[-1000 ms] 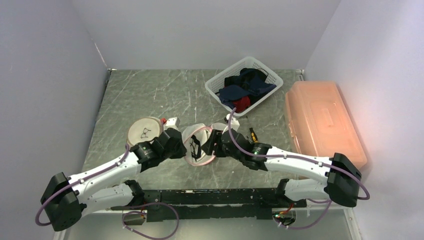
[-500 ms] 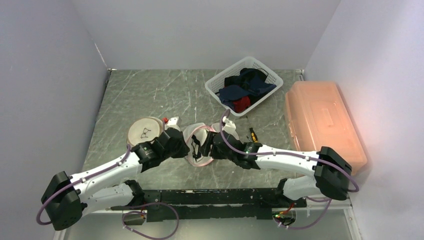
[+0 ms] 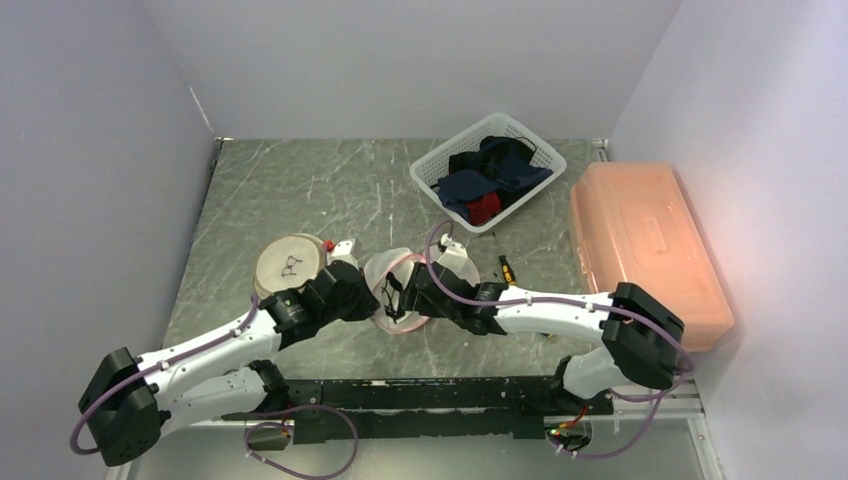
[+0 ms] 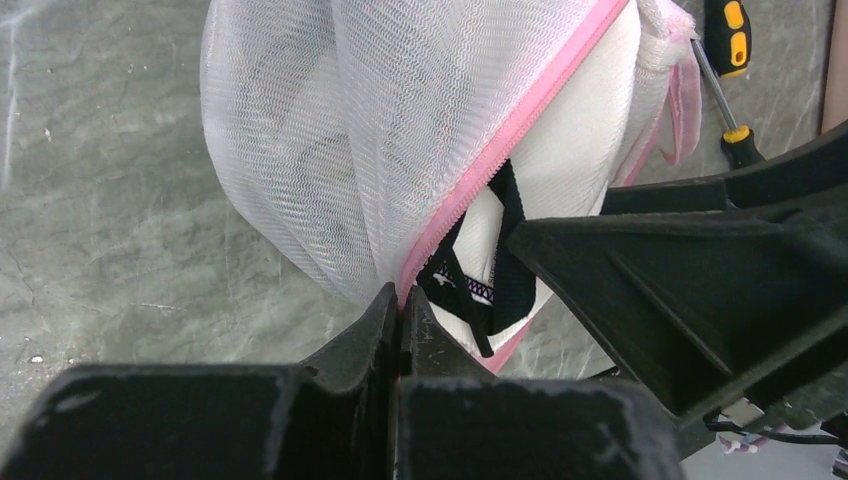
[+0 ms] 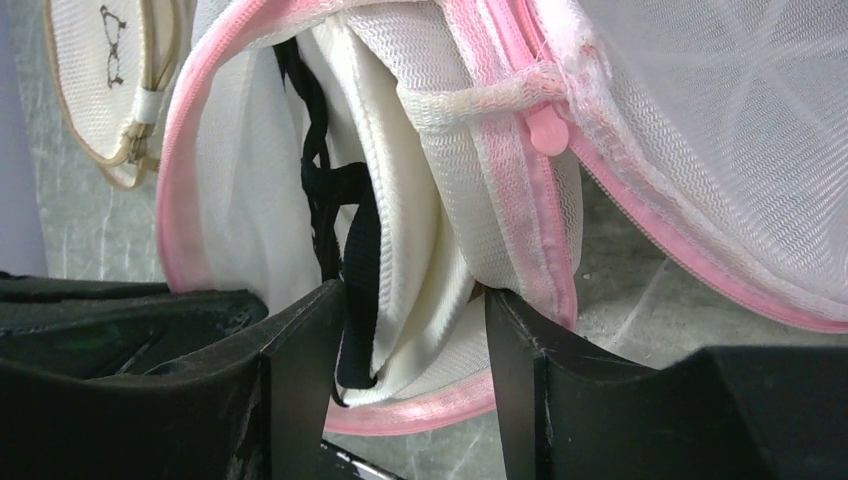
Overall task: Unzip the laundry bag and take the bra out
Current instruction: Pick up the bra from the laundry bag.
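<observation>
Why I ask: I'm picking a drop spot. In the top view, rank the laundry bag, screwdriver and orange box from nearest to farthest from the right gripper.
1. laundry bag, right at the right gripper, centre.
2. screwdriver, a little to the right.
3. orange box, far right side.

Left arm (image 3: 205, 352) and right arm (image 3: 560, 308): white links, chunky black joint housings. Purple cables (image 3: 73, 436) loop along both. Small green lights (image 3: 290, 297) near the wrists. Bases on a black rail (image 3: 420, 392). Fingers (image 4: 345, 345) matte black, angular, edges scuffed grey.
</observation>
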Robot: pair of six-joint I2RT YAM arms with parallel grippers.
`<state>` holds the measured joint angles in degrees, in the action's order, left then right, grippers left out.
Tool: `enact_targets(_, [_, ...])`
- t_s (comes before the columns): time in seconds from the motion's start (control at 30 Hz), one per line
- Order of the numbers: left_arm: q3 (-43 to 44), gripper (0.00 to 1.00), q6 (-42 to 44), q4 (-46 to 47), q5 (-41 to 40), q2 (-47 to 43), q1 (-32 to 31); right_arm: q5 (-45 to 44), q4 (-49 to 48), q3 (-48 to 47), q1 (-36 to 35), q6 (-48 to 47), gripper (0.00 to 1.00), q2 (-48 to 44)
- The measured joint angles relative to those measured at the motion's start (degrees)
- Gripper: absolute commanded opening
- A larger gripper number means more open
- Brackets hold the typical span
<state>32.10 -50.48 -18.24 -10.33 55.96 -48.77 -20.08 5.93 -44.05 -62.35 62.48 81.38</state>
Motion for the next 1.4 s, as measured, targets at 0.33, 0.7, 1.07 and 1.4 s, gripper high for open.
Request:
enact_targets(0.33, [-0.79,0.03,-0.04,0.92,0.66,-0.28,0.00,-1.53,-0.39,-2.54,0.00,0.66,0.15,3.58])
enact_targets(0.7, [-0.85,0.03,-0.04,-0.83,-0.79,-0.37,0.00,0.50,1.16,-2.82,0.00,-4.13,0.00,0.00])
enact_targets(1.07, [-0.39,0.03,-2.03,-5.64,-6.67,-4.52,0.00,17.79,4.46,-3.58,6.60,-14.69,0.00,-13.03])
enact_targets(1.4, [3.32,0.03,-2.36,-9.31,-10.49,-5.51,0.00,39.89,11.56,-6.71,12.83,-26.38,0.00,-15.58])
